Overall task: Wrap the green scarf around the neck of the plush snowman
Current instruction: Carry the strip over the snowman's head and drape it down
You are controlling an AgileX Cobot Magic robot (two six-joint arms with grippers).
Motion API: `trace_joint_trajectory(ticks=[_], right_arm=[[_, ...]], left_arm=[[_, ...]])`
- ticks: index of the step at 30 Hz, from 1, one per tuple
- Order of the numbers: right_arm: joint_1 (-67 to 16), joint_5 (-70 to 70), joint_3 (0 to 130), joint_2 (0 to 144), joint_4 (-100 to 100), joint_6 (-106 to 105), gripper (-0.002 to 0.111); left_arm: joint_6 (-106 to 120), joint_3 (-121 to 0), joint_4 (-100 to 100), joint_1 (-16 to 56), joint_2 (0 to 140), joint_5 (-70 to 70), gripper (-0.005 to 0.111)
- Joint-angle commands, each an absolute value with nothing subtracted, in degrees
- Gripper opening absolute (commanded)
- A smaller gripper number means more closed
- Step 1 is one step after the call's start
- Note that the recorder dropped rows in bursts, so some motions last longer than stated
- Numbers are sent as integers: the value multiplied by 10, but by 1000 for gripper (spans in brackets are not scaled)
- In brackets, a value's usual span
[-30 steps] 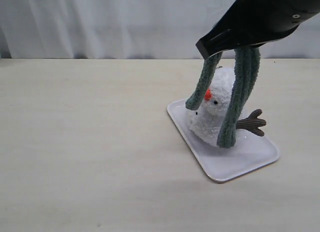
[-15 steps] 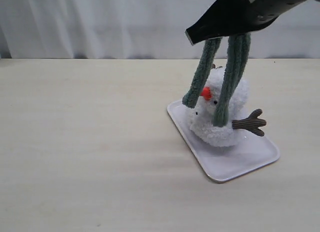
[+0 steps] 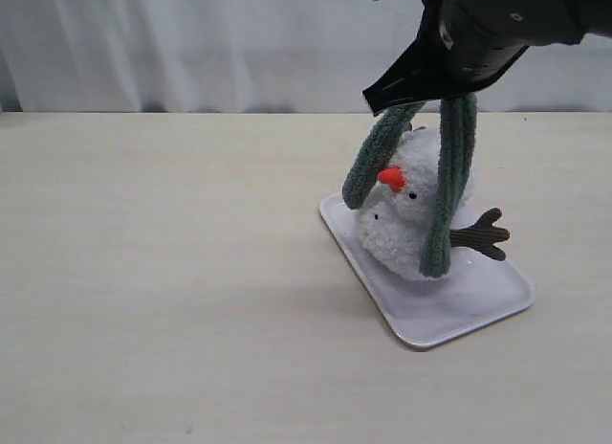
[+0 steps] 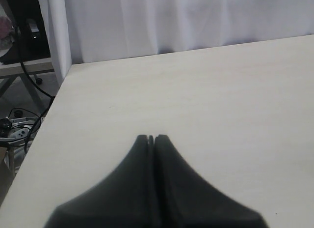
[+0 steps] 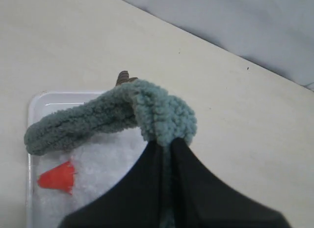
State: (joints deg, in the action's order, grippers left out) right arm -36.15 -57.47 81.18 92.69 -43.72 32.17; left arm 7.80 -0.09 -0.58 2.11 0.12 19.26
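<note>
Green scarf [image 3: 448,190]: folded, ends hanging on both sides of plush snowman [image 3: 406,235]
Right claw [image 5: 166,143]: clamped on the fold
Left claw [image 4: 152,138]: pressed together, empty
Tray [image 3: 478,296]: under snowman

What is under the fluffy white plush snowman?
The fluffy white plush snowman stands on a glossy white rectangular tray, which lies on the pale wooden table. The tray's part beneath its body is covered, so anything there cannot be seen.

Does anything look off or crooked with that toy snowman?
Yes. The plush snowman sits tilted on the white tray, its face askew. The green scarf dangles in two strands beside its head from the right gripper, not wrapped around it.
</note>
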Motion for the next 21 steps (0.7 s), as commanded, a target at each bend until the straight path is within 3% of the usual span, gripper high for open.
trace_joint_trajectory(ticks=[1, 21], right_arm=[[-341, -574, 811, 944, -437, 316, 4], [-265, -518, 717, 978, -398, 292, 4]], left_arm=[[77, 0, -6, 27, 0, 185, 0], [77, 0, -6, 27, 0, 185, 0]])
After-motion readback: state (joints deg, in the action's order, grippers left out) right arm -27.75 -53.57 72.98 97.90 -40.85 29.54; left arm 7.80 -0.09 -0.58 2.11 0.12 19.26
